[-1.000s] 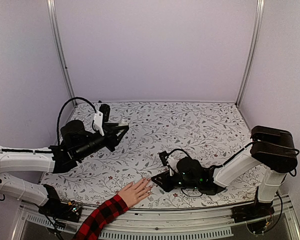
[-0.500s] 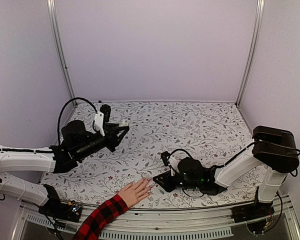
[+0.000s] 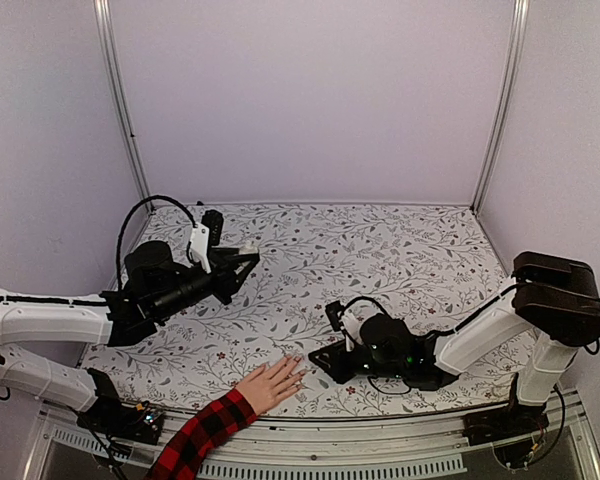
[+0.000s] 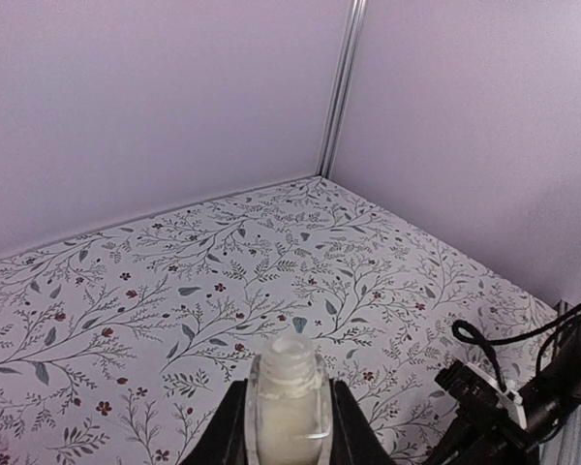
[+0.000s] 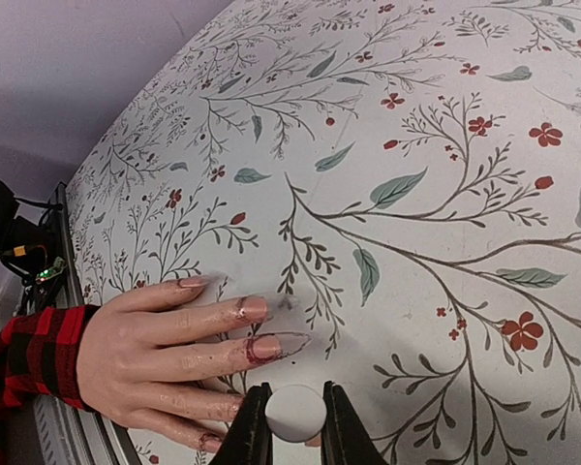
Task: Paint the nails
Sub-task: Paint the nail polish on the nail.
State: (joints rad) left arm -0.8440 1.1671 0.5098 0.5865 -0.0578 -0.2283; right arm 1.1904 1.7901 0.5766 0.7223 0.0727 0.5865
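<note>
A light-skinned hand (image 3: 270,385) in a red-and-black plaid sleeve (image 3: 205,432) lies flat near the table's front edge. Its nails (image 5: 267,346) are long, pale and glossy, with reddish smears round them. My right gripper (image 5: 295,418) is shut on a round white cap (image 5: 295,411), just above the lower fingers; the nail under it is hidden. In the top view that gripper (image 3: 318,362) sits right beside the fingertips. My left gripper (image 4: 289,426) is shut on a small clear uncapped bottle (image 4: 289,392) of pale polish, held above the table's back left (image 3: 242,258).
Floral-patterned tabletop (image 3: 380,250) with lilac walls on three sides and metal corner posts (image 3: 120,100). The right arm's black cable and wrist (image 4: 504,402) show low in the left wrist view. A small circuit board (image 3: 145,415) sits at the front left edge.
My right gripper with the cap has drifted slightly right, away from the fingertips. The hand and the left arm with the bottle have barely moved.
</note>
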